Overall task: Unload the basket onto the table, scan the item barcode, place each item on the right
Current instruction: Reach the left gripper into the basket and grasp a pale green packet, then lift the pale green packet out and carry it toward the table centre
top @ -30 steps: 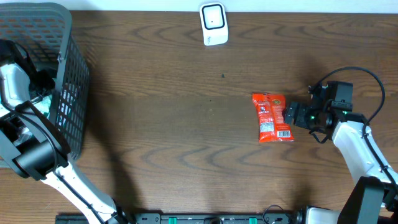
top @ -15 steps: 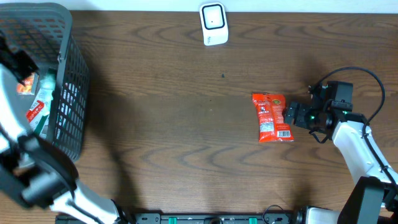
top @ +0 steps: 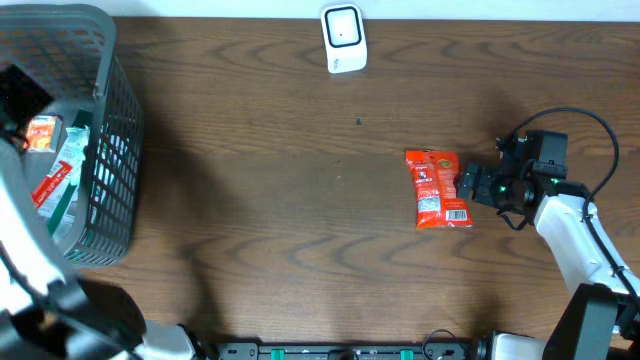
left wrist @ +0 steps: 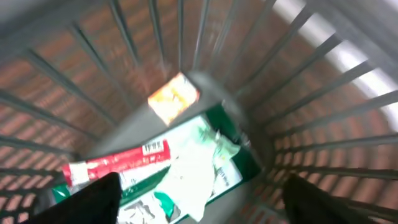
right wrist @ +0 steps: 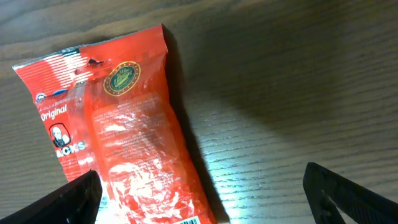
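- Basket [top: 110,120], far left: a second ago the left end effector [left wrist: 202,205] was shut down inside it. Now it's up over the basket, jaws apart, nothing between them. A small orange box [left wrist: 173,98] lies loose beside the packets, so that one looks done and dropped.
- Snack bag [top: 437,189] hasn't budged and lies flat on the worktop [top: 280,200], right of middle. My guess is a packet in the basket is next. Its long axis runs far-to-near, slightly tilted, with what looks like the barcode end nearest the robot.
- Right end effector [right wrist: 205,196] is just beside the bag's right edge, wide apart and empty.
- Scanner [top: 343,38] is at the far edge, well apart.
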Robot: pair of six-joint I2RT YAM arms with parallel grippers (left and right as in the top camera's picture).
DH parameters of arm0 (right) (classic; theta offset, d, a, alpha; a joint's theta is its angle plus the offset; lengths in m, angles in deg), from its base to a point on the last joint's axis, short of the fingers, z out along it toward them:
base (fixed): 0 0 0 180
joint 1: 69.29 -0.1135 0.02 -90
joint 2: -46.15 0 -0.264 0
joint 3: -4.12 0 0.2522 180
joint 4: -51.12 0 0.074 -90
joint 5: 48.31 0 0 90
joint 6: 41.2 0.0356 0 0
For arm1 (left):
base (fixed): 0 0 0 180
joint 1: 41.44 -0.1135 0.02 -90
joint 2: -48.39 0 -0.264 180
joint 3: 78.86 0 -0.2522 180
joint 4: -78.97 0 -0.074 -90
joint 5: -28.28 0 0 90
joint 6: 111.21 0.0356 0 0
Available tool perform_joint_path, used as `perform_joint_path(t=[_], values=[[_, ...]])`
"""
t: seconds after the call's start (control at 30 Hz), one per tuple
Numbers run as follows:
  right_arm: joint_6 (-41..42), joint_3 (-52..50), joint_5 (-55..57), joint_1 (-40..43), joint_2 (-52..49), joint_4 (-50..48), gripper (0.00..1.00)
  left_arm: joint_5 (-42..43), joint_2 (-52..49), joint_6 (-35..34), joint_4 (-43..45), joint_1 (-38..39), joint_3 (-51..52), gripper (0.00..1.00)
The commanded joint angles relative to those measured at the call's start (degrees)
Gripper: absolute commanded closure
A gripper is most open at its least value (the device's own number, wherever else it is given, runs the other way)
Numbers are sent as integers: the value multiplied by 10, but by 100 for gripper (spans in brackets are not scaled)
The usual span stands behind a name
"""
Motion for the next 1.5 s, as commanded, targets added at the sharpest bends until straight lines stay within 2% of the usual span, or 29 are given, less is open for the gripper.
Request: perform_joint_path(t=[0.0, 0.1, 0.23, 0.63, 0.7, 0.73, 0.87, 0.97, 1.2, 1.3, 1.37, 1.47], values=[[-2, 7, 3, -4, 4, -1, 1, 19, -94, 62, -3, 1, 19, 13], [-2, 7, 3, -4, 4, -1, 1, 86, -160, 135, -1, 1, 19, 10], [-2, 7, 3, -4, 4, -1, 1, 95, -229, 171, 10, 0, 19, 6], [-2, 7, 3, -4, 4, -1, 1, 65, -329, 187, 34, 0, 19, 7], [-2, 7, 3, -4, 4, -1, 1, 65, -331, 187, 34, 0, 19, 32], [-2, 7, 3, -4, 4, -1, 1, 65, -325, 187, 34, 0, 16, 50], [-2, 7, 3, -4, 4, -1, 1, 65, -288, 187, 33, 0, 9, 61], [-2, 7, 3, -4, 4, -1, 1, 65, -241, 182, 35, 0, 9, 61], [-2, 7, 3, -4, 4, -1, 1, 67, -54, 57, 39, 0, 9, 61], [-2, 7, 3, -4, 4, -1, 1, 110, 30, 21, 21, 1, 9, 61], [-2, 7, 3, -4, 4, -1, 1, 144, 88, -9, -5, 2, 9, 61], [-2, 7, 3, -4, 4, -1, 1, 147, 155, -37, -60, 24, 9, 62]])
